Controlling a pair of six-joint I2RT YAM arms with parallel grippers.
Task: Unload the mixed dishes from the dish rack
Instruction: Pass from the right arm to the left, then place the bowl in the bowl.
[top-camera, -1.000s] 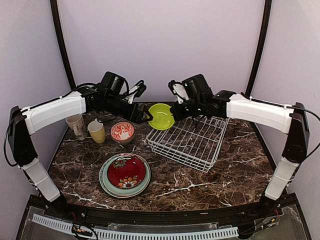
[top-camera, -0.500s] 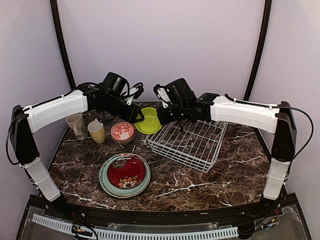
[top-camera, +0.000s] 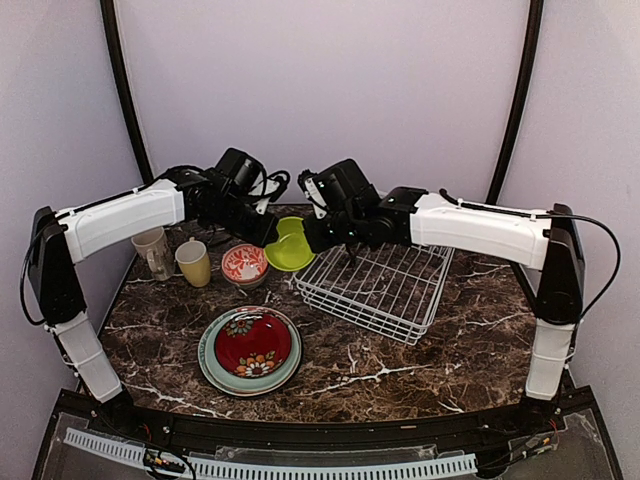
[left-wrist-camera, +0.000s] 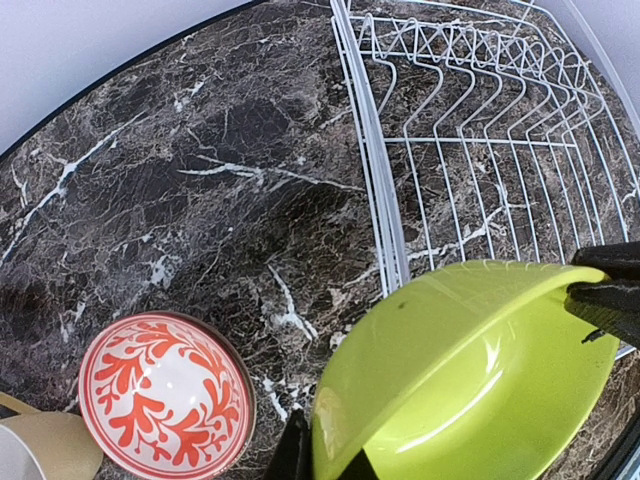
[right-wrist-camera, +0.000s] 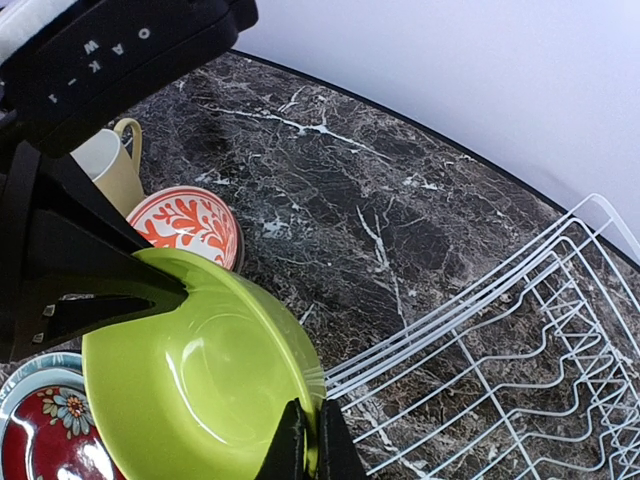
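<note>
You have both arms on the lime bowl (top-camera: 288, 245). Left gripper (left-wrist-camera: 320, 460) is clamped on its rim, one finger inside and one outside. Right gripper (right-wrist-camera: 308, 445) is pinched shut on the opposite rim the same way. So it's a two-handed hold, neither side released.

The bowl is tilted, its inside facing up and away from the rack (top-camera: 380, 285). It is held just off the rack's far-left corner, outside the wire and above the table (top-camera: 450, 340). From the left wrist its edge overlaps the rack's left rail, but I can't tell if it touches the wire.

No dishes show in the rack in any view, only bare grid and tines.

- Left of the rack, just under the lime bowl: red-and-white bowl (top-camera: 245, 264), upright on the table.
- Further left of the rack: yellow mug (top-camera: 194, 262), then beige mug (top-camera: 152, 252), close together and both upright.
- Near-left of the rack, well apart from it: red floral plate (top-camera: 253, 342), stacked on a pale green plate (top-camera: 215, 375).
</note>
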